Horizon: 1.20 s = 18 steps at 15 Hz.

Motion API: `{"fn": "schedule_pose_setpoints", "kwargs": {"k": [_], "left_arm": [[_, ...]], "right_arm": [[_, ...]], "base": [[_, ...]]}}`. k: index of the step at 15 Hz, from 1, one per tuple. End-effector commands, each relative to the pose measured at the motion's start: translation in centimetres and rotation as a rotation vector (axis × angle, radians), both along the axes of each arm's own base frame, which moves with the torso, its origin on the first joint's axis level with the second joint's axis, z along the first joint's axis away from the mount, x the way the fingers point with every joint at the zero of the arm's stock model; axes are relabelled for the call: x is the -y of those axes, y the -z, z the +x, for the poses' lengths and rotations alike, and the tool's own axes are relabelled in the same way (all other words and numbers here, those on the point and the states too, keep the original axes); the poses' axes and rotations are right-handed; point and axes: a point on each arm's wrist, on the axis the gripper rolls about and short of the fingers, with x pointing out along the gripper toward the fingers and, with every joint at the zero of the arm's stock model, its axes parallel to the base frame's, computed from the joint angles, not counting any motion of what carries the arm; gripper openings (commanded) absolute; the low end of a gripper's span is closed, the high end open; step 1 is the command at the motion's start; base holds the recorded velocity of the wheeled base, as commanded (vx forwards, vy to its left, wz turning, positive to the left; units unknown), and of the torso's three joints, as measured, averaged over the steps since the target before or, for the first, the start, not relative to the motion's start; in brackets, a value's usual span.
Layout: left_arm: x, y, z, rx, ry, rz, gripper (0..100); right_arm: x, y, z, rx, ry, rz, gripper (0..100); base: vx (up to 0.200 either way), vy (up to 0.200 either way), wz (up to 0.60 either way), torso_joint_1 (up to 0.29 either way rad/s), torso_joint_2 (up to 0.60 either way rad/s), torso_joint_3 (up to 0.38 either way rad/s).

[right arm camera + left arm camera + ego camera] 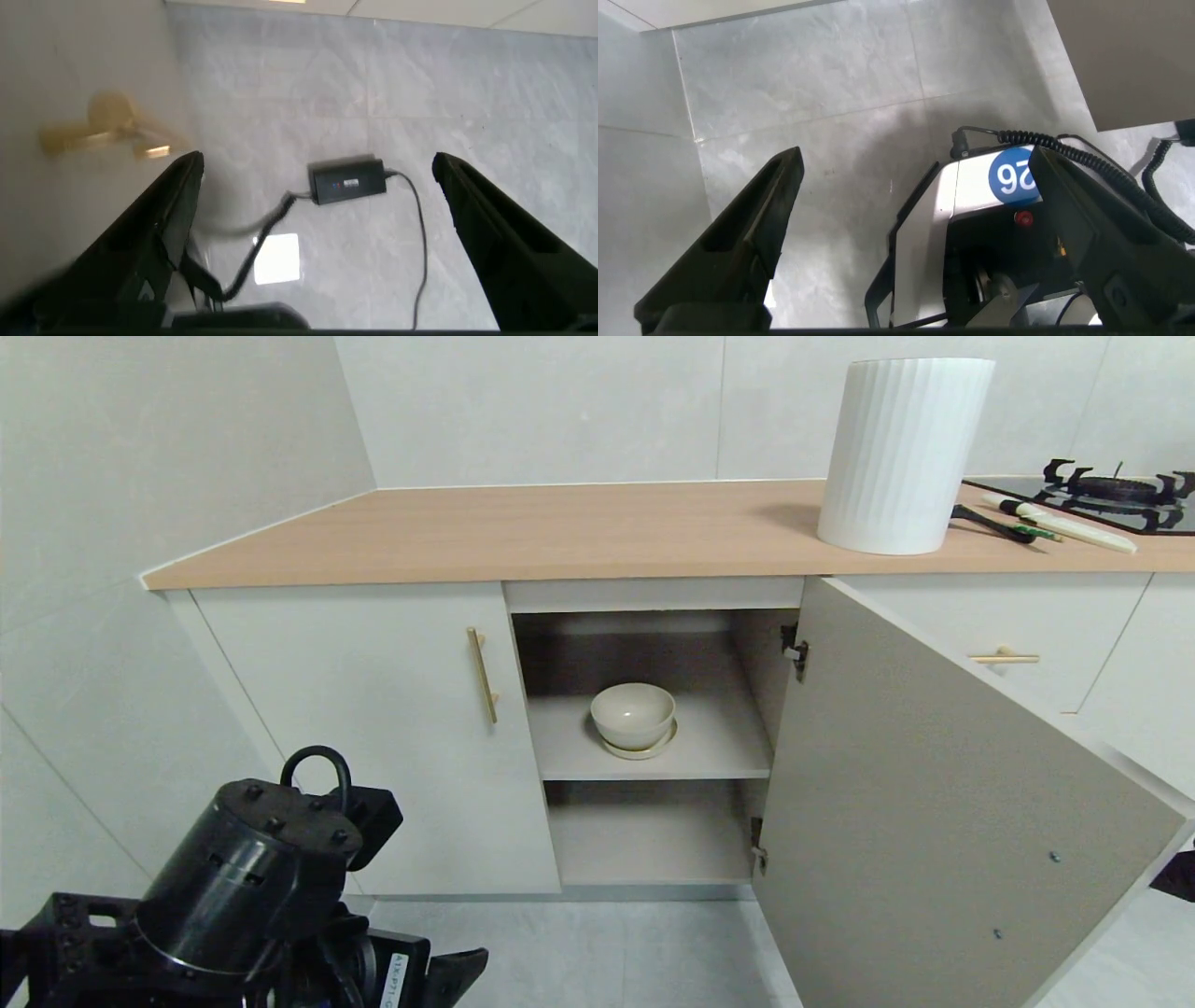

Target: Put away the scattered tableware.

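Note:
A pale bowl [633,714] sits on a small plate [640,748] on the upper shelf of the open cabinet [653,756]. On the counter at the right lie several utensils [1055,525], among them a cream-handled one and a black-handled one. My left gripper [915,243] hangs low at the front left over the floor, open and holding nothing. My right gripper [318,243] is also open and holds nothing, above the floor beside a pale panel with a gold handle [107,135].
The cabinet door [934,803] stands swung wide open to the right. A tall white ribbed cylinder [901,453] stands on the wooden counter [560,527], with a gas hob [1120,490] at the far right. A black power adapter [348,180] with its cable lies on the floor.

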Motion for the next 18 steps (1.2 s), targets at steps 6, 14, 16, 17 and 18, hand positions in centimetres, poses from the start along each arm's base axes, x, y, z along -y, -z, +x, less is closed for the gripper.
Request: {"fn": "schedule_pose_setpoints", "kwargs": {"k": [6,14,16,17,18], "left_arm": [[0.0,0.0,0.0,-0.001,0.0,0.001,100],[0.0,0.0,0.0,-0.001,0.0,0.001,100],[0.0,0.0,0.0,0.0,0.0,0.0,100],[0.0,0.0,0.0,-0.001,0.0,0.001,100],[0.0,0.0,0.0,-0.001,0.0,0.001,100]], "right_arm": [[-0.1,1.5,1.9,0.016,0.005,0.012,100],[-0.9,1.9,2.1,0.001,-0.131,0.133,100],[-1.5,2.1,2.0,-0.016,-0.201,0.179,100],[-1.8,2.2,1.9,-0.019,-0.228,0.19,100],[-2.1,2.5,2.0,-0.026,-0.248,0.198,100]], "base": [[0.0,0.0,0.0,0.0,0.0,0.0],[0.0,0.0,0.0,0.0,0.0,0.0],[0.0,0.0,0.0,0.0,0.0,0.0],[0.0,0.0,0.0,0.0,0.0,0.0],[0.0,0.0,0.0,0.0,0.0,0.0]]}}
